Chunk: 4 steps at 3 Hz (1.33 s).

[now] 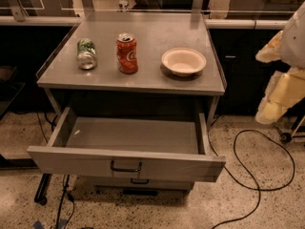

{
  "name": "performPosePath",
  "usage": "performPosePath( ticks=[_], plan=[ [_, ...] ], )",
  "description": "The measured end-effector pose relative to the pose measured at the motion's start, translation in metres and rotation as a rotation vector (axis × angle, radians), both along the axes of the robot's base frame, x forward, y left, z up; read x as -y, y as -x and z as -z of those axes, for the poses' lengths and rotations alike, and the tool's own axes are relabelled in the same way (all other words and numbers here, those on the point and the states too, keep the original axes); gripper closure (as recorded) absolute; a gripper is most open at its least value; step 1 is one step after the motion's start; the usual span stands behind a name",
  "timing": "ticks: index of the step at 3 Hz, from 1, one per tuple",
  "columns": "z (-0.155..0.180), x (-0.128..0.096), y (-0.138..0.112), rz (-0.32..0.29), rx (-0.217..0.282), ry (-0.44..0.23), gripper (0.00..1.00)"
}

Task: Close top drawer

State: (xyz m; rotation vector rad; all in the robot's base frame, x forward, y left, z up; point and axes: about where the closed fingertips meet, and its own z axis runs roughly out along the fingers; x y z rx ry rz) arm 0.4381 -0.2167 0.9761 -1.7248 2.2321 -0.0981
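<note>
At the right edge my end effector (281,87) is hanging, state I cannot tell; off-centre pushing is risking jamming the top drawer (125,162).

Wide-open top drawer (127,165) under the cabinet top (143,78); gripper (280,97) at the right edge, well apart from it.

top drawer (167,165): matt grey mtl | gripper (280,93), R edge: wrinkled, cloth-like covering

One camera, high up in front, looking down at the top drawer (167,165), fairly near, gripper (272,109) at right edge
</note>
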Motion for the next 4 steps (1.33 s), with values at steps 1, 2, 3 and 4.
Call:
performPosePath(
  ticks=[1,2,3,4],
  plan=[
    [0.0000,0.0000,0.0000,0.000,0.000,0.000,0.44],
    [0.0000,0.0000,0.0000,0.000,0.000,0.000,0.69],
    [0.0000,0.0000,0.0000,0.000,0.000,0.000,0.92],
    [-0.0009,-0.0006,0.0001,0.006,0.002,-0.005,1.00]
  ],
)
